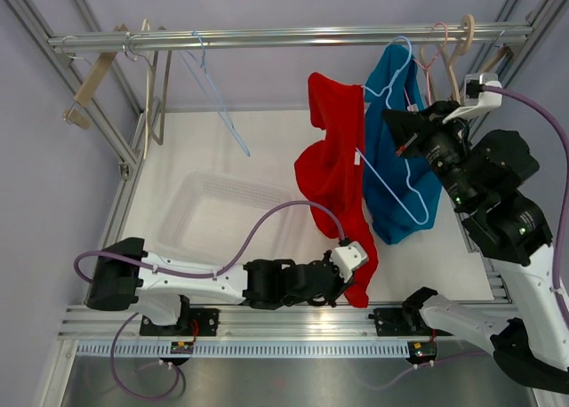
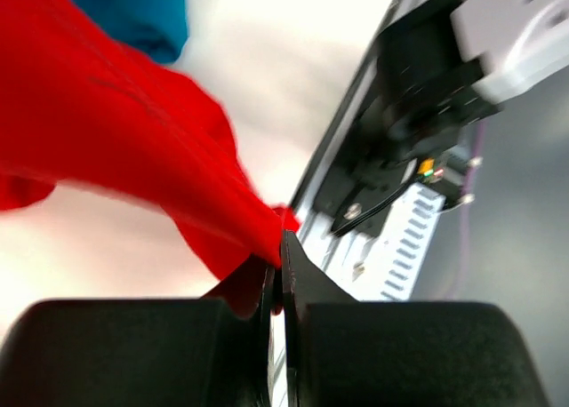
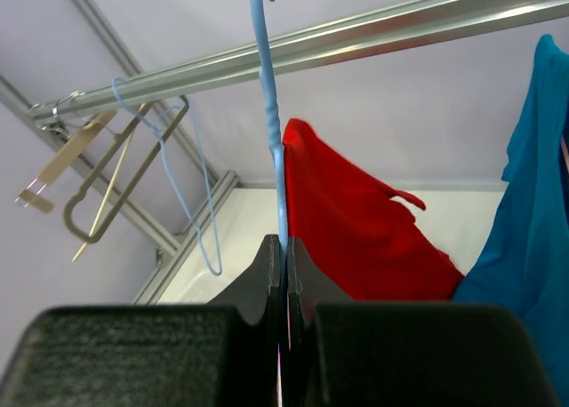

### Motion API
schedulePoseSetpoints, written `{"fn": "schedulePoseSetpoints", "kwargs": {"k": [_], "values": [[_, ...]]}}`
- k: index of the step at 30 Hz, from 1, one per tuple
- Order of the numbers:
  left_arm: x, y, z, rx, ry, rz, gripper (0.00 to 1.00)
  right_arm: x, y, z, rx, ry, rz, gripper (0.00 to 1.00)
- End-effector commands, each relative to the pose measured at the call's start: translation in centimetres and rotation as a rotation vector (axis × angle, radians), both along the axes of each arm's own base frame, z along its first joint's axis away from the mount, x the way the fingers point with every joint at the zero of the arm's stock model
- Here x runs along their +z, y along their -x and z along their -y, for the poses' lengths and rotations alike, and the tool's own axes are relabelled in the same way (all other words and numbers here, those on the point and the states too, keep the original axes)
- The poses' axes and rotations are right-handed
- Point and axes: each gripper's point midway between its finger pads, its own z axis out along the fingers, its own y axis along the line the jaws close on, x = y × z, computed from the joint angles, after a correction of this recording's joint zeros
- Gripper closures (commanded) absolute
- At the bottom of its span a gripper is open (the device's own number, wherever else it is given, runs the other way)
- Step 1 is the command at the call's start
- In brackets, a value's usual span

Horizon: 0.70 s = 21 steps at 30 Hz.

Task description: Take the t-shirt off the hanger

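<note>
Top view: the red t-shirt (image 1: 333, 167) trails from the light-blue hanger (image 1: 391, 189) down toward the left tool (image 1: 354, 267), the nearer one, low over the surface (image 1: 267, 131).

Left wrist: that tool pinches red hem.

Right wrist: the right tool (image 3: 283, 247) is pressed together on hanger wire. Where the shirt catches is hidden.
</note>
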Motion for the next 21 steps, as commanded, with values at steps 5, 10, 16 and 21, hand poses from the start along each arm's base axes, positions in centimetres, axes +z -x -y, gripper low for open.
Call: {"fn": "schedulePoseSetpoints", "kwargs": {"k": [5,10,16,21], "values": [[5.5,-1.8,-3.4,0.108,0.066,0.132,1.0,5.3,7.7,4.0,0.057,-0.153,0.205,1.0],[13.8,-5.4,-5.0,0.263,0.18,0.291,1.0,3.3,11.7,4.3,0.173,-0.172,0.201,1.0],[22.1,-10.3,-8.4,0.428,0.306,0.411,1.0,1.7,14.8,5.6,0.205,-0.182,0.203,1.0],[25.1,-14.8,-10.4,0.526,0.335,0.479,0.92,1.9,17.4,5.5,0.293,-0.198,0.231,1.0]]}}
